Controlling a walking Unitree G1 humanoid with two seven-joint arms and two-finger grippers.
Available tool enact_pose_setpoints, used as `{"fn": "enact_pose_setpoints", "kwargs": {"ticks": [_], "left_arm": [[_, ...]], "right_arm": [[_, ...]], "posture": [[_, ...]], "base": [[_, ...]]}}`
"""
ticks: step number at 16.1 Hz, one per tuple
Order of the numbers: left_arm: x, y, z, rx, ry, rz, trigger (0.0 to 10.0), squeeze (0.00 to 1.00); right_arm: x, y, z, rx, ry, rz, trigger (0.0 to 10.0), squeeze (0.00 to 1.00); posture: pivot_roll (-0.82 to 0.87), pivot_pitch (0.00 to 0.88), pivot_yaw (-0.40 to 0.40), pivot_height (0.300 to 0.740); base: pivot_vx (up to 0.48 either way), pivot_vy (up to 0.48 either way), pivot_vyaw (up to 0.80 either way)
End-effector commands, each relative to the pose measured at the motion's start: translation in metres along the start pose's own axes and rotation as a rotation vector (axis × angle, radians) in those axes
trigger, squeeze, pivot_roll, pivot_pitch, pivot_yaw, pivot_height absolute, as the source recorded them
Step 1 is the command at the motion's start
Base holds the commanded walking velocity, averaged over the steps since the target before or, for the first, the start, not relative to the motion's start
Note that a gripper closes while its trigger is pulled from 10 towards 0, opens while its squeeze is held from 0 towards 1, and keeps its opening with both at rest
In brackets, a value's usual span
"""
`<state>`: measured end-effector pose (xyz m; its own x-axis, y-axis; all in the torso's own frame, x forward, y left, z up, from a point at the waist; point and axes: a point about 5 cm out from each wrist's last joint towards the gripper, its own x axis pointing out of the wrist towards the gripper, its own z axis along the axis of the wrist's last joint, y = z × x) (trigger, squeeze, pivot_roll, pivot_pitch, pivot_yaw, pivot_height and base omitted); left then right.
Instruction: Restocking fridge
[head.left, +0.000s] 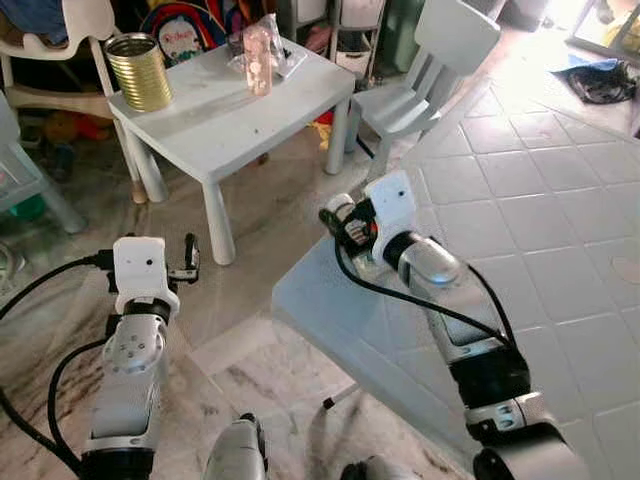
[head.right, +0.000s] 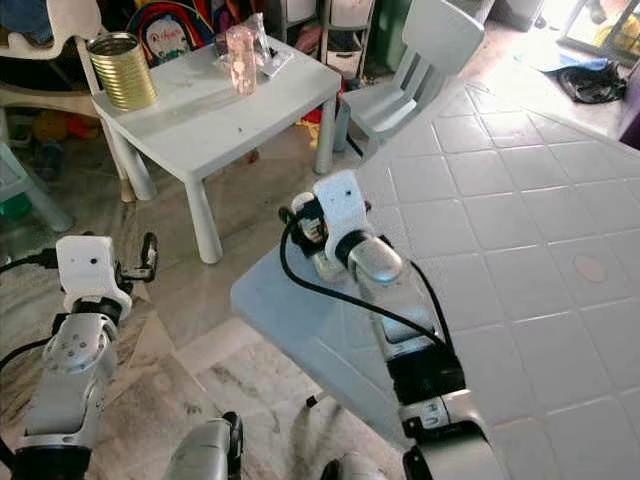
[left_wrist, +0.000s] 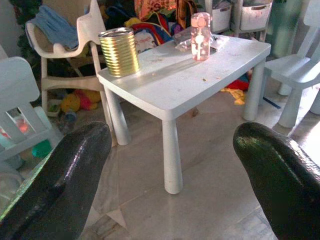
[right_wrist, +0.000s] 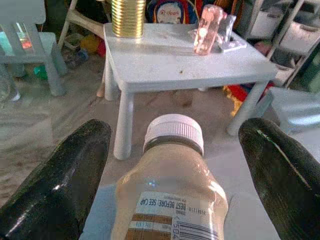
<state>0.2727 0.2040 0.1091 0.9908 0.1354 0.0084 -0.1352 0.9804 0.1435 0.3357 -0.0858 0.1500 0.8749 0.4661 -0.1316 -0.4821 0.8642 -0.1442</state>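
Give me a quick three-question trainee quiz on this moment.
1. True or false: the gold can stands on the small table.
2. What is between the fingers of the right gripper? A) a pink bottle B) the white-capped bottle C) nothing
3. Fill in: the left gripper is ____ (open or shut).
Key: 1 true; 2 B; 3 open.

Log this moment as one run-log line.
right gripper: open around sauce bottle on tiled table | left gripper: open, idle | gold can: small white table
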Motion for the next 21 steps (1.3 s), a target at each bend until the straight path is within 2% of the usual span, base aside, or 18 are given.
{"fn": "enact_pose_setpoints", "kwargs": {"ticks": [1, 6, 7, 9, 21], "left_arm": [[-0.002, -0.003, -0.004, 0.000, 0.023, -0.018, 10.0, 0.00], [-0.002, -0.006, -0.005, -0.003, 0.035, -0.037, 10.0, 0.00], [-0.001, -0.007, -0.006, -0.006, 0.039, -0.042, 10.0, 0.00], [-0.002, -0.009, -0.007, -0.011, 0.050, -0.057, 10.0, 0.00], [-0.002, -0.009, -0.007, -0.011, 0.050, -0.057, 10.0, 0.00]], "right_arm": [[-0.003, 0.002, -0.011, 0.017, 0.056, 0.003, 10.0, 0.00], [-0.018, 0.003, -0.042, 0.108, 0.232, -0.027, 10.0, 0.00], [-0.025, 0.001, -0.054, 0.152, 0.294, -0.051, 5.3, 0.00], [-0.035, -0.004, -0.067, 0.142, 0.348, -0.084, 9.5, 0.00], [-0.035, -0.004, -0.067, 0.142, 0.348, -0.084, 9.5, 0.00]], "posture": [[0.12, 0.104, -0.060, 0.740], [0.11, 0.106, -0.061, 0.740], [0.11, 0.107, -0.063, 0.740], [0.11, 0.108, -0.064, 0.740], [0.11, 0.108, -0.064, 0.740]], "base": [[0.000, 0.000, 0.00], [0.000, 0.000, 0.00], [0.000, 0.000, 0.00], [0.000, 0.000, 0.00], [0.000, 0.000, 0.00]]}}
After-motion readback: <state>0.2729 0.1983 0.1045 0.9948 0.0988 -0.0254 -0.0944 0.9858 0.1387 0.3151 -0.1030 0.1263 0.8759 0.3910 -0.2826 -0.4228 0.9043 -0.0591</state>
